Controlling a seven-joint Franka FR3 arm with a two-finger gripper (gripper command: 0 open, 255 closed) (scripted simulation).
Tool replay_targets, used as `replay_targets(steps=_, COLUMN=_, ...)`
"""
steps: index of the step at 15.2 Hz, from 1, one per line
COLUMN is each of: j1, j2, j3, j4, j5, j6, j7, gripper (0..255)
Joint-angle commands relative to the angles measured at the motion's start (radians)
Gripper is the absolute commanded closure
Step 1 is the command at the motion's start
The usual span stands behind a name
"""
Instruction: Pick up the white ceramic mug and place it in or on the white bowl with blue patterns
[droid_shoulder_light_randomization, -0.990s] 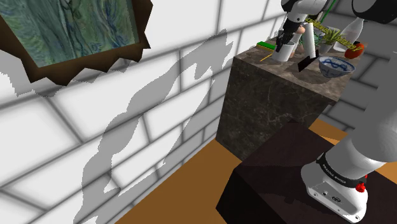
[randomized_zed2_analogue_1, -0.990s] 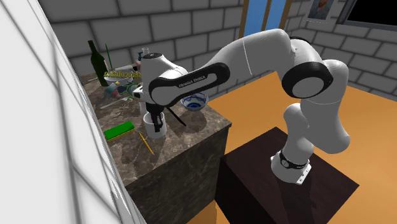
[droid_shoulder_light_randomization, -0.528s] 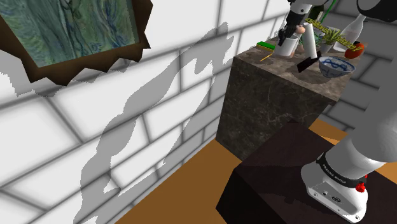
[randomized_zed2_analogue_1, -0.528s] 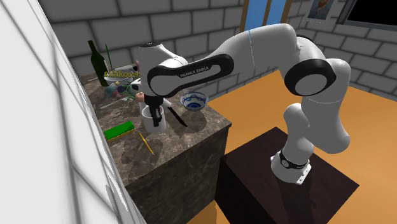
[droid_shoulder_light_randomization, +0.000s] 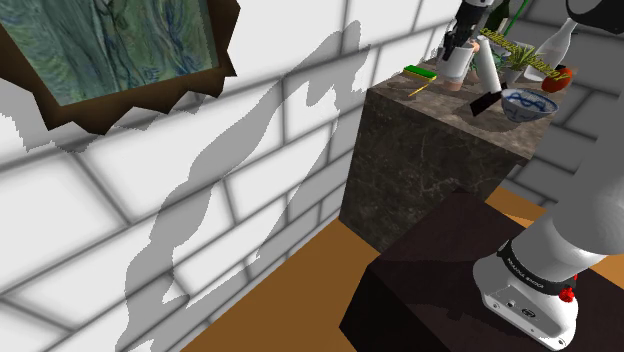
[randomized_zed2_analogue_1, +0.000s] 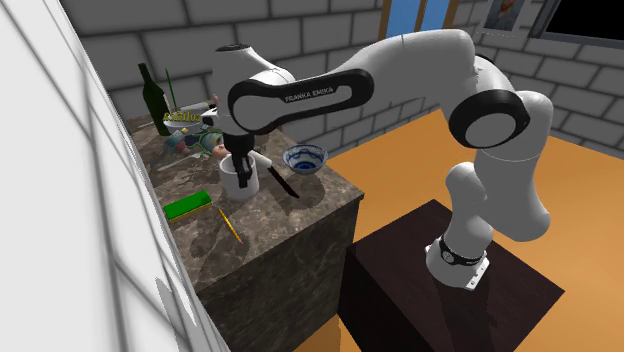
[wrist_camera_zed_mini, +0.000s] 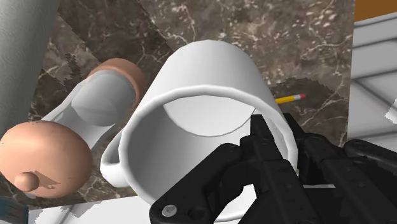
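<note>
Gripper (randomized_zed2_analogue_1: 243, 163) is clamped on the white mug (randomized_zed2_analogue_1: 238, 182) at the rim; wrist view shows one finger inside the wall and one outside, pinching it opposite the handle. Mug is over the dark stone counter (randomized_zed2_analogue_1: 290, 218), roughly mid-top; can't tell if its base is clear of the surface. Handling guess: rigid, glazed so slick, moderately heavy, chips if knocked. A one-wall pinch is off-centre, so expect it to hang tilted and maybe swivel; move slow, no jerks. Clearance, left to right in the second exterior view: white wall (randomized_zed2_analogue_1: 60, 200) bounds the counter on that side, dark bottle (randomized_zed2_analogue_1: 150, 95) stands with clutter at the back, green block (randomized_zed2_analogue_1: 188, 207) and yellow pencil (randomized_zed2_analogue_1: 230, 224) lie near the mug, all off the route. Then a dark blade-like tool (randomized_zed2_analogue_1: 281, 183) lies between mug and blue-patterned bowl (randomized_zed2_analogue_1: 304, 157), so carry over it, not through. Bowl sits near the counter's right edge with a drop beyond; come down centred, any overshoot goes off the edge.
</note>
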Motion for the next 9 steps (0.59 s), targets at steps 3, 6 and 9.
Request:
replay_targets(steps=3, j1=-0.006, j2=0.003, j3=-0.002, j4=0.058, j5=-0.002, j6=-0.055, j7=0.006, gripper=255)
replay_targets(steps=6, j1=-0.011, j2=0.004, j3=-0.003, j4=0.100, j5=-0.003, j6=-0.095, j7=0.009, gripper=255)
replay_targets(steps=9, j1=-0.017, j2=0.008, j3=-0.005, j4=0.147, j5=-0.001, j6=-0.138, j7=0.012, gripper=255)
